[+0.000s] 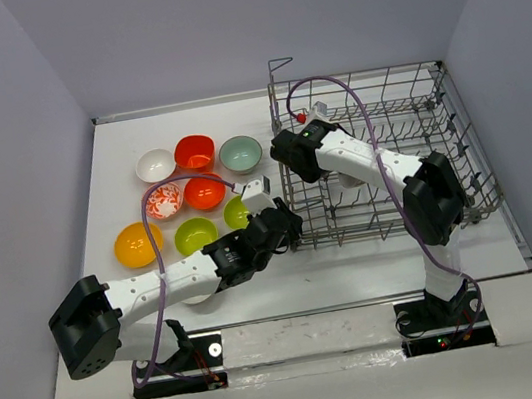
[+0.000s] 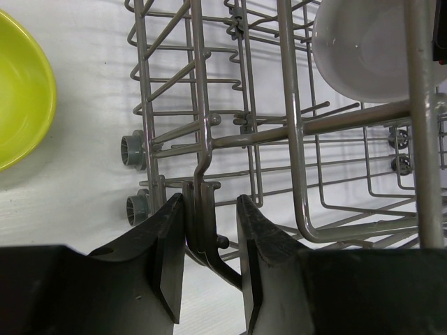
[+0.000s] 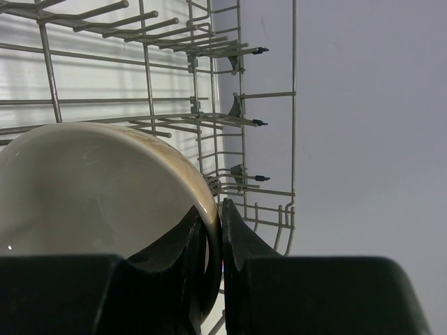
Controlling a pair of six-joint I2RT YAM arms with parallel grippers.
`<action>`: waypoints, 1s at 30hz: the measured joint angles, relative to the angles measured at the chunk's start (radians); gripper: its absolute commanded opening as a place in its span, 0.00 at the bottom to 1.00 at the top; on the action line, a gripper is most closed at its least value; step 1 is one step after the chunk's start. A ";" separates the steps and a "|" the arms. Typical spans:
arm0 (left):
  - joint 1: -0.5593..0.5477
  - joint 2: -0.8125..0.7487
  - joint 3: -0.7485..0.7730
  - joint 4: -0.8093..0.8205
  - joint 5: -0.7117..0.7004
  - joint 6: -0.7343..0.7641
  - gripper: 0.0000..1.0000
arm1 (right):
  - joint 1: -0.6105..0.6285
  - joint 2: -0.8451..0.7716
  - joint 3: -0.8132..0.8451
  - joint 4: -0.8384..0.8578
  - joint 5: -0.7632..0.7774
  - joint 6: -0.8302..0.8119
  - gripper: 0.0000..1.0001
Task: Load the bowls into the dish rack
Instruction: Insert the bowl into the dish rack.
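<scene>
- White desk is seen between grey walls; loose bowls are grouped at its left, beside the dish rack.
- A near-left rack wire is clamped by the left hand.
- A white bowl is pinched at its rim by the right hand, inside the rack.
- Bowls are judged rigid, glossy, slippery and breakable; the rim is the best hold.

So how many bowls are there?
10. Nine on the table left of the dish rack: two white, red, teal-grey, red-patterned, orange, yellow, two lime. The tenth bowl, white, is inside the rack in the right gripper. More may be hidden.
</scene>
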 measured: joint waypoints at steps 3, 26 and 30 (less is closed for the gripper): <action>0.000 0.000 0.000 0.000 -0.001 0.000 0.00 | 0.001 0.000 0.000 0.001 0.000 0.000 0.17; -0.004 0.002 0.000 0.002 -0.008 -0.001 0.00 | 0.007 0.010 -0.002 0.052 0.015 0.020 0.31; -0.005 0.002 0.000 0.002 -0.008 -0.001 0.00 | 0.007 0.006 -0.012 0.064 0.015 0.019 0.21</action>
